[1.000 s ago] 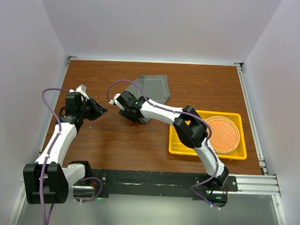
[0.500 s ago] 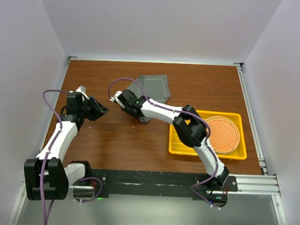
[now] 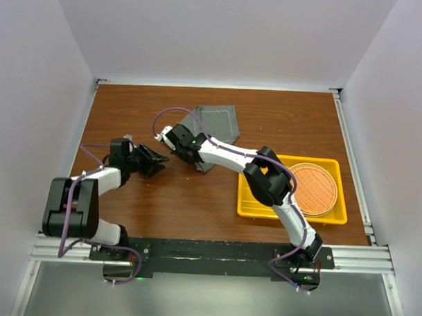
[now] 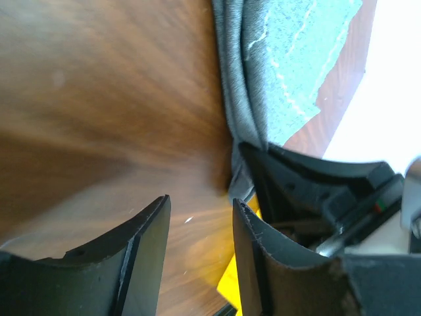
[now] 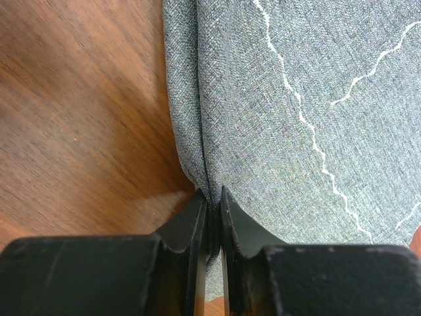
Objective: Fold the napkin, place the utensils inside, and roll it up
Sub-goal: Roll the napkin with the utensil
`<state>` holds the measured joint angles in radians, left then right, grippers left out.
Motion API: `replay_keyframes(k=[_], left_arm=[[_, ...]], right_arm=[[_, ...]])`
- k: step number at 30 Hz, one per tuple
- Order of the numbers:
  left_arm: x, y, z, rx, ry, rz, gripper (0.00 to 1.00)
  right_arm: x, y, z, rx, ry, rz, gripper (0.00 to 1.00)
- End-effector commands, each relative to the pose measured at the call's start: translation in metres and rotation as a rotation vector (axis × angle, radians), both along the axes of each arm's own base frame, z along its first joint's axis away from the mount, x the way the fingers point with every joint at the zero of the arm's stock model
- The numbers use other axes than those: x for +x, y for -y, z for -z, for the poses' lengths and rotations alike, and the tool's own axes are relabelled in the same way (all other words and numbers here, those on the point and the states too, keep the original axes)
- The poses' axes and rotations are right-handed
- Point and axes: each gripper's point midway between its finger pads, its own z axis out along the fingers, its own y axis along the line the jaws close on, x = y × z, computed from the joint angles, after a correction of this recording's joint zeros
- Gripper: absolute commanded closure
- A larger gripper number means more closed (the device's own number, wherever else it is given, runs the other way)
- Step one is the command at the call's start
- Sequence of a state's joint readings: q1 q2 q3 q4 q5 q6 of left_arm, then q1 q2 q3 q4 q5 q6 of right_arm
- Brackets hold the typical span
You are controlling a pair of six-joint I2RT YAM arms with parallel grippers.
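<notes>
Right claw [image 5: 210,201] pinching napkin [image 5: 283,99] fold, arm stretched forward-left | left claw [image 4: 200,205] parted, empty, near napkin

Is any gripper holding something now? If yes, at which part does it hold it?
The right gripper pinches the napkin at its folded edge. The left gripper is open and holds nothing.

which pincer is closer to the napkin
Right. The right pincer is clamped on the napkin at its folded edge; the left pincer is open over the table, left of it, not touching.
</notes>
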<state>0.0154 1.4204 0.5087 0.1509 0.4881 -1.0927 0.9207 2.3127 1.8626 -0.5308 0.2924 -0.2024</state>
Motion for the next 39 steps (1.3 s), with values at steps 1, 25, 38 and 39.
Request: replay_keyframes(k=[1,25,38,39], left_arm=[[0.038,0.024,-0.028,-0.111,0.115,-0.031,0.50],[0.068,0.062,0.041,-0.082,-0.106,-0.120,0.35],[0.038,0.055,0.097,0.173,-0.330,-0.094,0.76],[0.038,0.055,0.095,0.172,-0.321,-0.090,0.80]], right_arm=[[-0.029,0.010,0.048,-0.029,-0.183,-0.011,1.00],[-0.047,-0.008,0.034,0.124,-0.303,-0.002,1.00],[-0.044,-0.016,0.021,0.149,-0.279,-0.071,1.00],[-0.044,-0.016,0.020,0.149,-0.277,-0.074,1.00]])
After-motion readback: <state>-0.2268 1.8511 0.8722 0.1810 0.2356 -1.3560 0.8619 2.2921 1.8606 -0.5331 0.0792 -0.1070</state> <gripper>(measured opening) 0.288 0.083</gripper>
